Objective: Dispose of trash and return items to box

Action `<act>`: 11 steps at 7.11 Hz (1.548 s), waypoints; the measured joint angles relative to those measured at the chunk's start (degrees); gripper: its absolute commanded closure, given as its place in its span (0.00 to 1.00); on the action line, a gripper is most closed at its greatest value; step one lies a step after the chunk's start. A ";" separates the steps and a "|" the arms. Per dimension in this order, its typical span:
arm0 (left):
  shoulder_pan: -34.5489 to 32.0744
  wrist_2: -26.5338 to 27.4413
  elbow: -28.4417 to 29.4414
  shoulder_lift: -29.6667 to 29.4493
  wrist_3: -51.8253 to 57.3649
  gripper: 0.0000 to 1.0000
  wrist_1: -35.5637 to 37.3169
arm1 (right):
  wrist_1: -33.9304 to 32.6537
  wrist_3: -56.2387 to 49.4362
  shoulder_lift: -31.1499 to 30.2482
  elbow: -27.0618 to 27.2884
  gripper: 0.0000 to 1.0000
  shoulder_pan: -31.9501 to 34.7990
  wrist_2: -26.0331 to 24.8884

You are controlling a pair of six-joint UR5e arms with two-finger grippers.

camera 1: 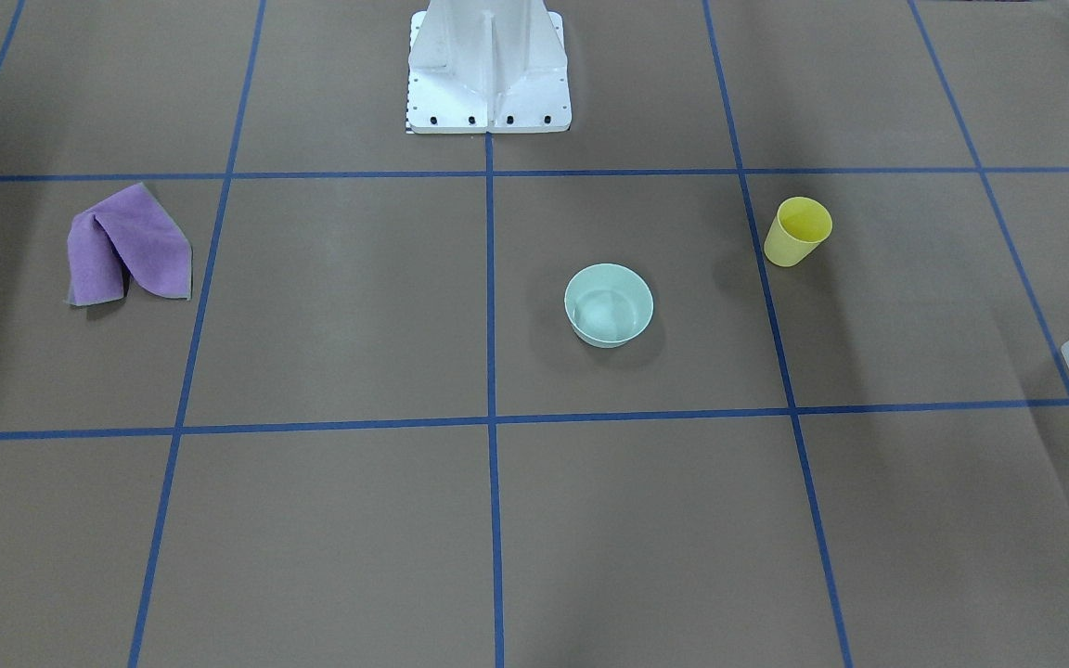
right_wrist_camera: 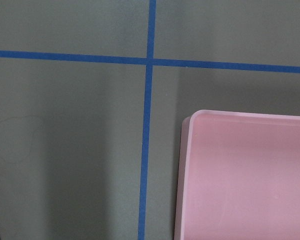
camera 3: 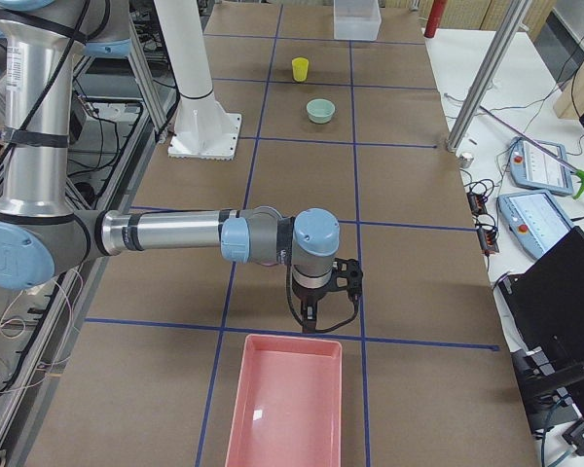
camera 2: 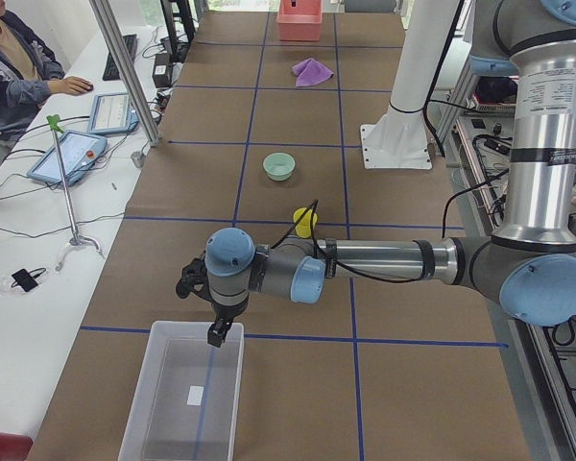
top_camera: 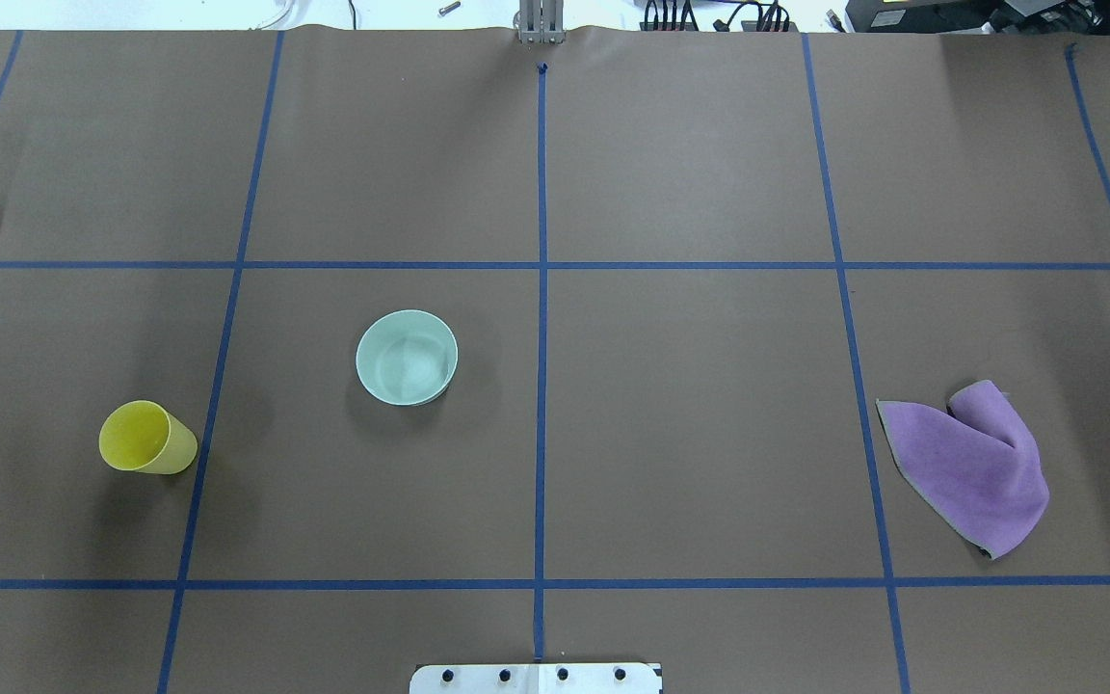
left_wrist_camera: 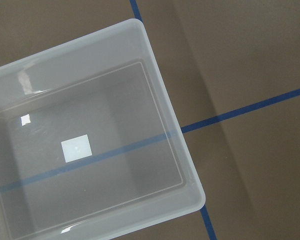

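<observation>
We are looking at the left end effector (camera 2: pixel 215 336) only in the side view from the robot's left. It is pointing down over the end wall of the box (camera 2: pixel 173 423) that is facing the rest of the desk (top_camera: pixel 690 405). From this view we cannot tell how far apart its fingers are standing, and we cannot tell whether it is touching the box rim. We are seeing nothing between its fingers. The left wrist camera is looking straight down into the translucent box, where only a small white label is lying on the floor.

The right end effector (camera 3: pixel 309 316) is showing only in the side view from the robot's right. It is hanging tip-down just beyond the far rim of a pink tray (camera 3: pixel 287 399), and again we cannot tell whether it is open or closed. It is carrying nothing that we can make out.

The yellow cup (top_camera: pixel 145 439) is standing upright on the robot's left half of the desk, just beside a blue tape line (top_camera: pixel 218 386), and it is well apart from the box. The mint-green bowl (top_camera: pixel 407 357) is sitting mouth-up nearer the centre line, apart from the cup. A crumpled purple cloth (top_camera: pixel 974 467) is lying on the robot's right half, near the pink tray's end of the desk.
</observation>
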 measured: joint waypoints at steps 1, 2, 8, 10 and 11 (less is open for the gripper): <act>0.08 -0.02 -0.26 0.02 0.00 0.02 -0.39 | 0.00 0.02 0.00 0.00 0.00 0.00 0.05; 0.28 -0.05 -0.78 0.38 -0.06 0.02 -1.17 | 0.00 0.06 0.01 0.02 0.00 0.00 0.12; 9.69 -1.28 -7.77 3.20 -13.52 0.02 -2.67 | 0.11 0.14 0.03 0.32 0.00 0.00 0.39; 19.34 0.24 -15.54 4.10 -27.88 0.02 -3.05 | 0.09 0.31 -0.18 0.95 0.00 -0.09 0.43; 23.46 1.63 -19.64 4.70 -35.32 0.02 -3.34 | 0.09 0.41 -0.26 1.05 0.00 -0.16 0.44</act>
